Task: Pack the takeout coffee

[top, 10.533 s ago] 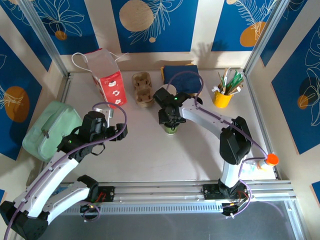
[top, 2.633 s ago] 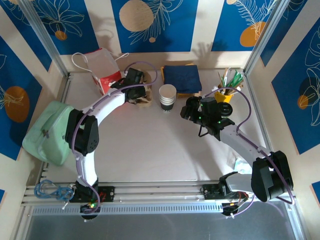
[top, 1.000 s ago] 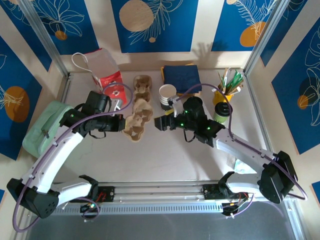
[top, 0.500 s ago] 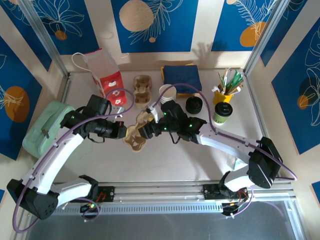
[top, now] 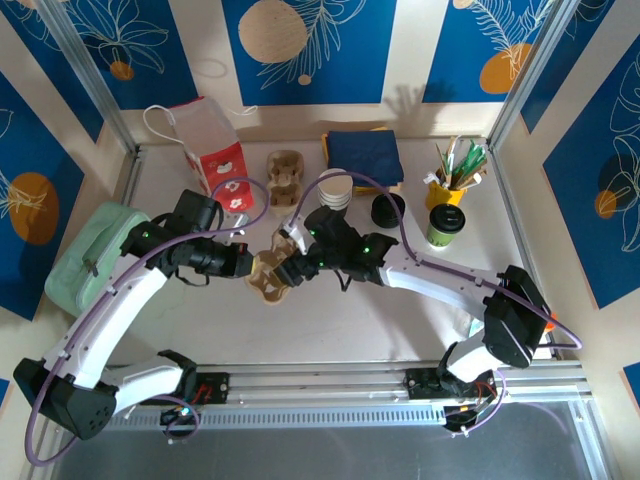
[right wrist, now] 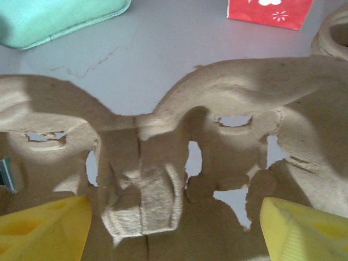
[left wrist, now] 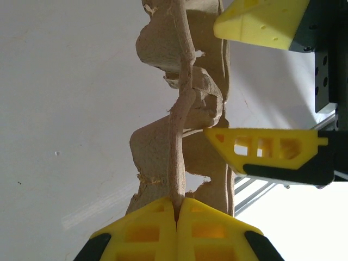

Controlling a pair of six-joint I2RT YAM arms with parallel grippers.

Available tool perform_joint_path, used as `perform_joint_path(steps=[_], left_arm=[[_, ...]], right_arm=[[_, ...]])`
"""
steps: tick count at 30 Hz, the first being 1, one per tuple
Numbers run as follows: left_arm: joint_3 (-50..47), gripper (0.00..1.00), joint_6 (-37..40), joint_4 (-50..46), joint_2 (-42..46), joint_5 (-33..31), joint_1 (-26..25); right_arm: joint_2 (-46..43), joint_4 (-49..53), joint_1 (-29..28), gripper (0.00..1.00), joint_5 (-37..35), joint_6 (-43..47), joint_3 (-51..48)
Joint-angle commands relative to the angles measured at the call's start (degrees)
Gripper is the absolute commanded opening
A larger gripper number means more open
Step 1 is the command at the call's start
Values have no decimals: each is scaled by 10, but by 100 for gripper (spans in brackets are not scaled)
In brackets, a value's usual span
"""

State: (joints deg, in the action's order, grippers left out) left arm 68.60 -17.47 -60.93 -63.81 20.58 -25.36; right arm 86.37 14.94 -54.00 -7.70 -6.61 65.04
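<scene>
Reaching leftward since a second ago, the right arm is now meeting the left arm at the brown moulded-pulp cup carrier (top: 270,285). On the left, the left gripper (top: 245,266) is pinching the carrier's thin edge, its jaws clamped tight on it. Just to the right, the right gripper (top: 292,262) is straddling the carrier with jaws spread wide, gripping nothing. The takeout coffee (top: 440,226), a green-sided paper cup with a round black lid, is standing upright well to the right of both grippers and nearer the right arm. It is sitting on the pale surface (top: 350,310) close to the yellow cup (top: 445,195) of sticks. Blue leaf-print panels (top: 320,50) are enclosing the room.
</scene>
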Motion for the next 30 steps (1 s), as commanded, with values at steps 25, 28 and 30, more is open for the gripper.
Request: perform_joint_path(steps=[25,28,30], left_arm=[[-2,0,17,24,-11,8,5],[0,0,16,24,-11,9,6],[-1,0,16,25,-8,8,6]], right_arm=[[40,-2,-8,73,19,-9,39],[42,-3,-5,70,20,-12,40],[42,-3,-5,68,20,-12,39]])
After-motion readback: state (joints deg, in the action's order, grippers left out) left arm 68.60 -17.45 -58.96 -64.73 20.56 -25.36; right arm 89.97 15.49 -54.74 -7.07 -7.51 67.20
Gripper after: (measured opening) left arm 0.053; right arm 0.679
